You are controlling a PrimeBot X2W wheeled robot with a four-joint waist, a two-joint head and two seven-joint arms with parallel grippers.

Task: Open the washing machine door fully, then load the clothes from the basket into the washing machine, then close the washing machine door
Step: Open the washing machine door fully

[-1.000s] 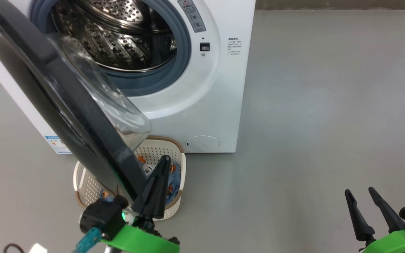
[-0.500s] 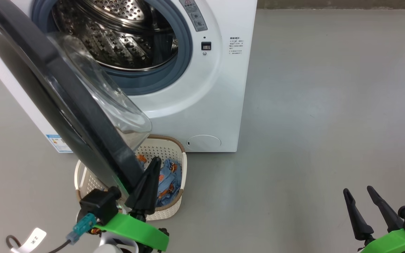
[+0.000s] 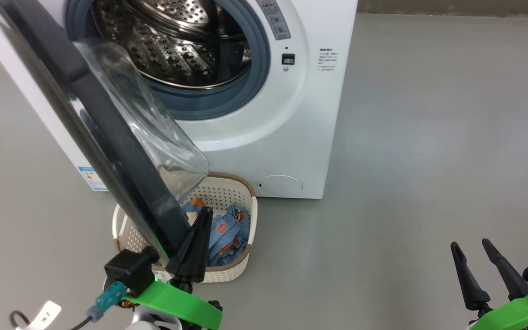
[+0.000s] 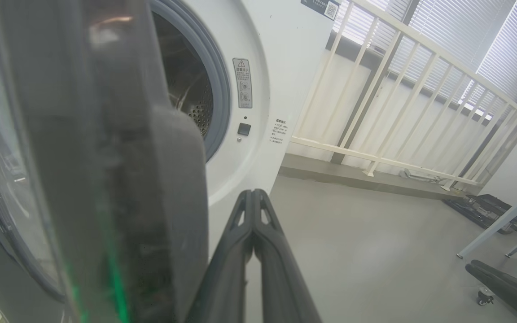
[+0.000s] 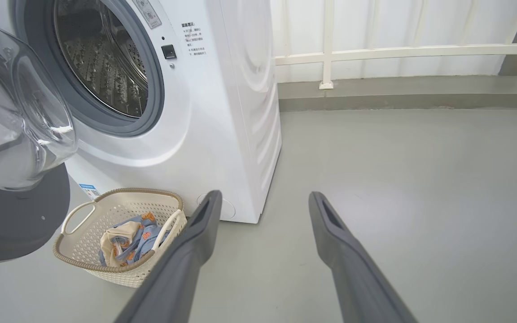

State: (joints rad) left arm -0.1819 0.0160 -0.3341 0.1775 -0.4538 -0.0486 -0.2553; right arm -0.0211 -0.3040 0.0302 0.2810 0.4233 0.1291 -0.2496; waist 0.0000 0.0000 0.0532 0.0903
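Observation:
The white washing machine [image 3: 264, 133] stands at the top, its steel drum [image 3: 181, 41] bare. The washing machine door [image 3: 85, 105] hangs partly open, swung out toward me, its glass bowl over the basket [image 3: 232, 270]. The cream basket sits on the floor before the machine and holds the light blue clothes [image 3: 227, 229]. My left gripper [image 3: 205, 211] is shut, empty, lying against the inner side of the door's lower rim [image 4: 106, 202]. My right gripper [image 3: 470, 245] is open and empty at the lower right, well clear of the machine. The right wrist view shows basket [image 5: 79, 264], clothes [image 5: 128, 237] and right gripper [image 5: 265, 197].
Grey floor [image 3: 429, 160] stretches wide to the right of the machine. A white railing [image 4: 397, 89] runs along the wall behind it. A cable with a paper tag [image 3: 44, 314] lies at the lower left. Dark gear [image 4: 487, 208] and a wheeled base [image 4: 505, 287] stand far right.
The camera has shifted, so the whole scene sits further right. Against the machine, the door has swung a little wider with my left gripper on its rim. More of the clothes show.

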